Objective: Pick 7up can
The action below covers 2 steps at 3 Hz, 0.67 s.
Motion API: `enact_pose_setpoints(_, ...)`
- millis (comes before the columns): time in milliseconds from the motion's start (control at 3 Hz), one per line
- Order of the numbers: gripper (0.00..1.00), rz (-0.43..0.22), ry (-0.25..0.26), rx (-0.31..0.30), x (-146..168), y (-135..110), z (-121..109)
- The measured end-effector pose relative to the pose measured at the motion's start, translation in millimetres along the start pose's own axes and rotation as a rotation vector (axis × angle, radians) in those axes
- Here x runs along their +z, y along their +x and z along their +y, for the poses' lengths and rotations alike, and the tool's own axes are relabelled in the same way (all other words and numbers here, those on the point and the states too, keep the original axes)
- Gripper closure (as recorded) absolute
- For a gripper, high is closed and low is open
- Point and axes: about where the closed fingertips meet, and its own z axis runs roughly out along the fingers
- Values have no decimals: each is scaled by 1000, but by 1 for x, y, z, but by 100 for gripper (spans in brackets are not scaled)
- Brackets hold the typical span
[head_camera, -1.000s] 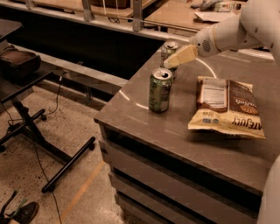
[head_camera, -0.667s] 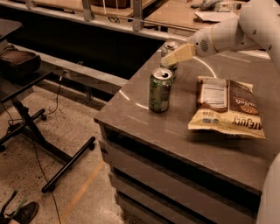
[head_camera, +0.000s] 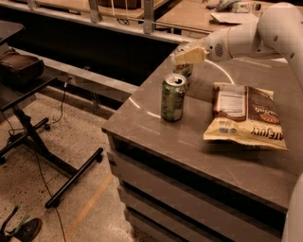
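The pincer (head_camera: pixel 188 56) has shifted a little up and to the left in the camera view over the last second, while both cans and the bag lie where they did. Nearest the camera, the grey table (head_camera: pixel 156 137) shows its front edge and a corner above dark drawer-like fronts. To its left a black stand (head_camera: pixel 28 137) with splayed legs sits on the speckled floor. On the right part of the table lies a flat snack bag (head_camera: pixel 246 116), brown and cream, with its label facing up. Left of the bag and apart from it, a dark, evenly green can (head_camera: pixel 172 98) stands upright near the table's left edge, its silver top opened. Just behind that can is the 7up can (head_camera: pixel 183 72), upright, with its pale patterned lower body and part of its silver top showing. The cream-coloured pincer lies across the 7up can's upper part and hides part of its top. I cannot tell whether the pincer is spread or pressed together, or whether it grips the can. The white arm (head_camera: pixel 246 38) reaches in from the upper right. Beyond it, a lighter wooden surface (head_camera: pixel 189 12) carries papers at the top of the view.
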Motion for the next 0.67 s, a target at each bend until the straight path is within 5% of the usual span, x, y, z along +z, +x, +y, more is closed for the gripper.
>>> enact_pose_setpoints(667,92,-51,-36,-62,-19,-23,6)
